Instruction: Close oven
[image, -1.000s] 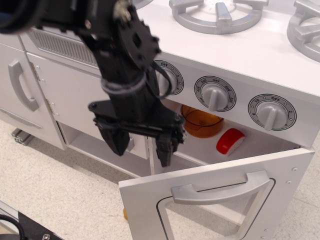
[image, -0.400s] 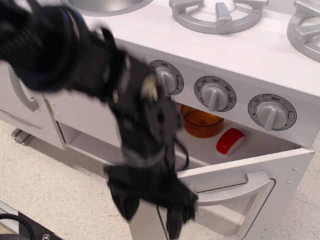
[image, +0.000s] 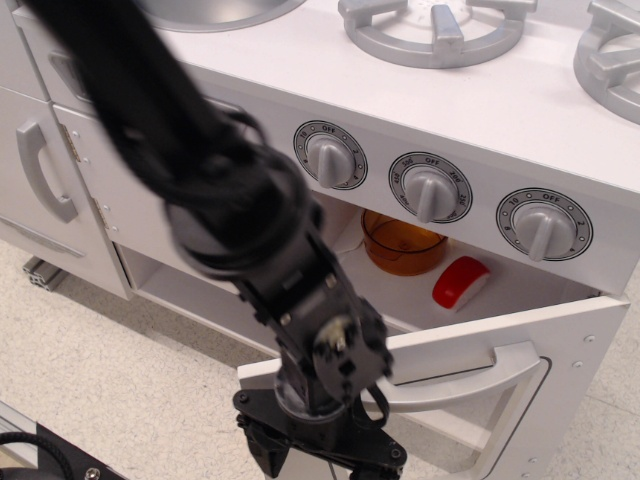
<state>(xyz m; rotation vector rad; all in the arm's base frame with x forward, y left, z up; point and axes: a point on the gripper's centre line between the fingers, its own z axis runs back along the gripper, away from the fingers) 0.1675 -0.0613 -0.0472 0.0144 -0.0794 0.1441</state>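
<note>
Speckled floor below white toy kitchen. Oven door hangs half open, right of my gripper. Jaws cut off by frame edge, state unclear. Push door front up evenly, avoid handle snag.

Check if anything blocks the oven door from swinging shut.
Nothing visible does. The oven door hangs open below the cavity; the orange cup and red item sit back on the shelf. The gripper is low at the door's left edge.
</note>
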